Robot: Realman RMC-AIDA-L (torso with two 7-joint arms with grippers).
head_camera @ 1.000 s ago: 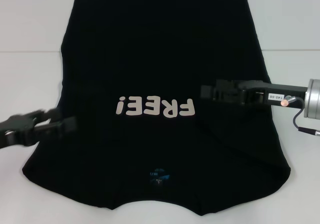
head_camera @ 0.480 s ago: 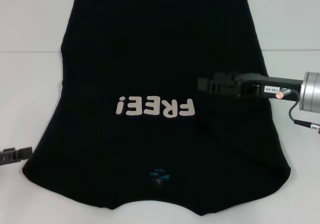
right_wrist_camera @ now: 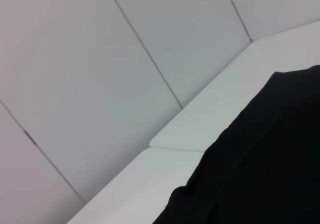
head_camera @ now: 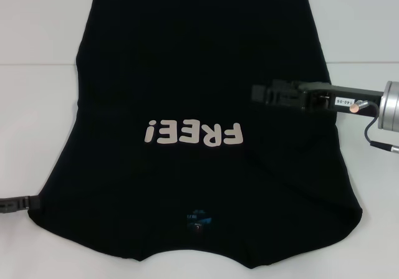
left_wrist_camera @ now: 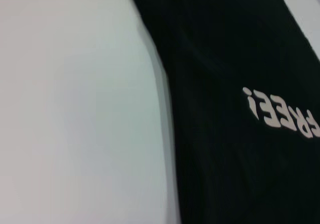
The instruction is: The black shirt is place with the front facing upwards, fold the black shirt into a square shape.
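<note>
The black shirt (head_camera: 199, 73) lies flat on the white table, front up, with its sides spread out. Its pale "FREE!" lettering (head_camera: 192, 132) reads upside down, and the bluish neck label (head_camera: 197, 220) is at the near edge. My right gripper (head_camera: 257, 94) hovers over the shirt's right part, pointing left, with no cloth in it. Only the tip of my left gripper (head_camera: 15, 202) shows at the left border, beside the shirt's near left corner. The left wrist view shows the shirt (left_wrist_camera: 225, 149) and lettering (left_wrist_camera: 282, 111). The right wrist view shows a shirt edge (right_wrist_camera: 265, 169).
The white table (head_camera: 37, 104) surrounds the shirt, with a seam running across it behind the grippers. The left wrist view shows bare table (left_wrist_camera: 75, 109) beside the shirt. The right wrist view shows pale wall panels (right_wrist_camera: 100, 59) beyond the table's far edge.
My left gripper has drawn back from the shirt's left side to the left border. My right gripper has shifted a little farther away over the shirt. The shirt has not moved.
</note>
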